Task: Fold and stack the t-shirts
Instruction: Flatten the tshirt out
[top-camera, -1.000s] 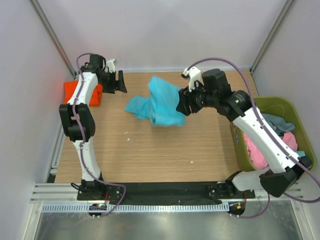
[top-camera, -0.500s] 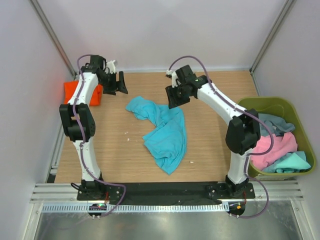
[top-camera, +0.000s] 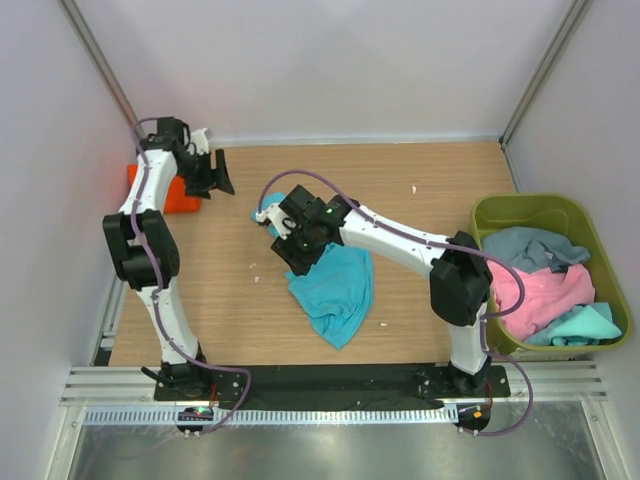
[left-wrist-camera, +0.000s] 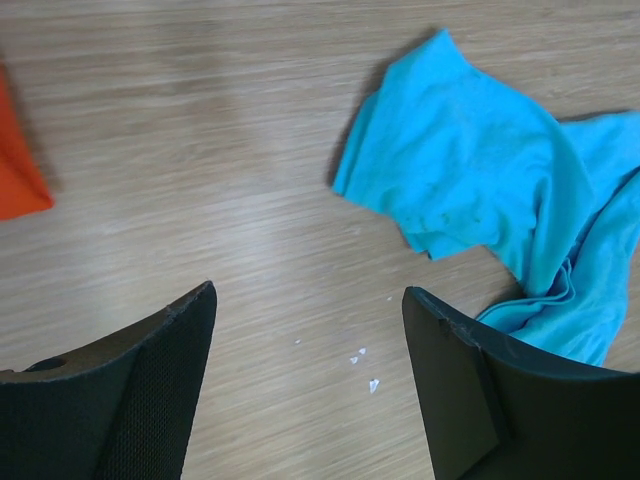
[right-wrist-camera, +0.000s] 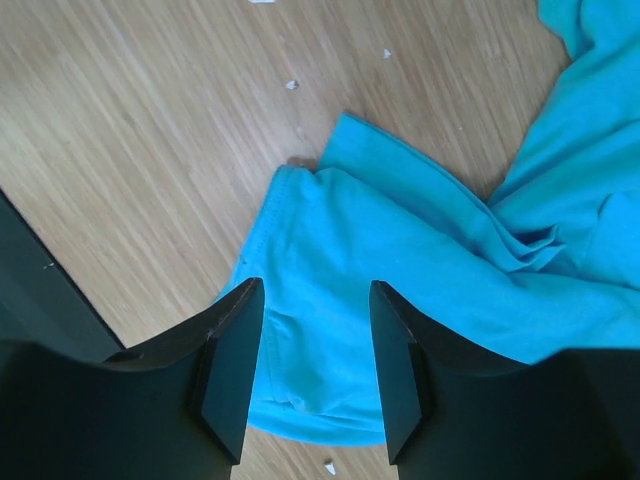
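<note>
Olive bin (top-camera: 520, 200) — pink, grey-blue and teal shirts (top-camera: 545, 295) inside; both jaws (empty) apart.

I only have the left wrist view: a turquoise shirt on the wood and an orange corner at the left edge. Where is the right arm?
Observer: The right gripper is open over the turquoise shirt, with the cloth's edge showing between its fingers, not clamped.
Operator: Any other shirts around?
Observer: A pink shirt, a grey-blue shirt and a teal shirt lie heaped in the olive bin on the right.
Operator: And that orange corner?
Observer: It belongs to a compact orange shirt at the far left of the table.
</note>
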